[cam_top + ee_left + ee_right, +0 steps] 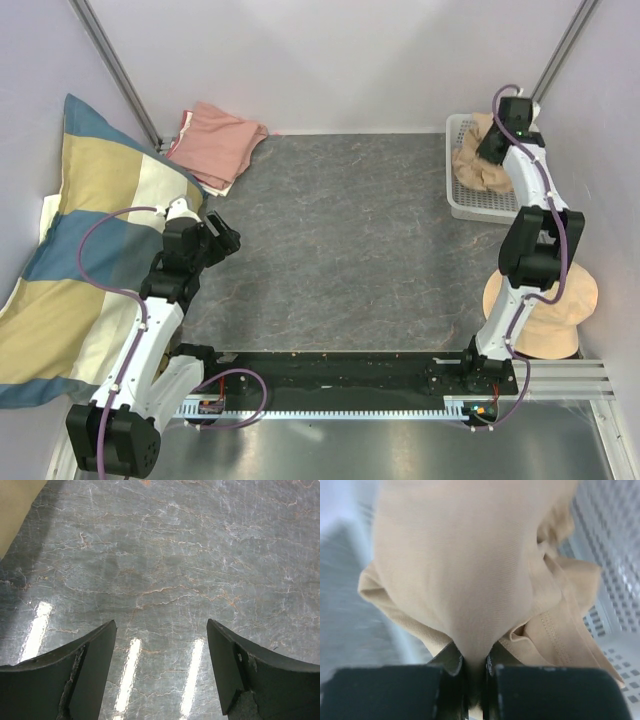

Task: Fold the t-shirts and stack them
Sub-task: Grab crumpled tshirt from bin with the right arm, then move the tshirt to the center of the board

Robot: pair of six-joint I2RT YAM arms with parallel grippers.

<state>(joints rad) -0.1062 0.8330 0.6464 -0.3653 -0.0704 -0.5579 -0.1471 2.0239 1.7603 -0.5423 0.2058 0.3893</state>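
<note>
Tan cloth is pinched between the fingers of my right gripper: the jaws stand nearly together, with a fold of the tan t-shirt bunched up out of them. My right arm stretches up from its base at the lower right of the overhead view, elbow bent, wrist tipped down over the white basket at the upper right, where the right gripper meets the tan t-shirt. The shirt lies crumpled in that basket, whose perforated wall shows along the right of my wrist view.

My left arm bends up along the left side, its wrist angled toward the middle. My left gripper is spread wide and holds nothing, with only bare table between the fingers. In the overhead view the left gripper hangs at the left edge of the table.

I count more than two t-shirts: the tan one, and a folded stack at the upper left, salmon-pink on top with white and red cloth under it, just beside one striped pillow. One round beige hat-like thing sits at the lower right.

The table is dark grey and veined like marble. Pale lilac walls close it in, with metal uprights in the far corners.
</note>
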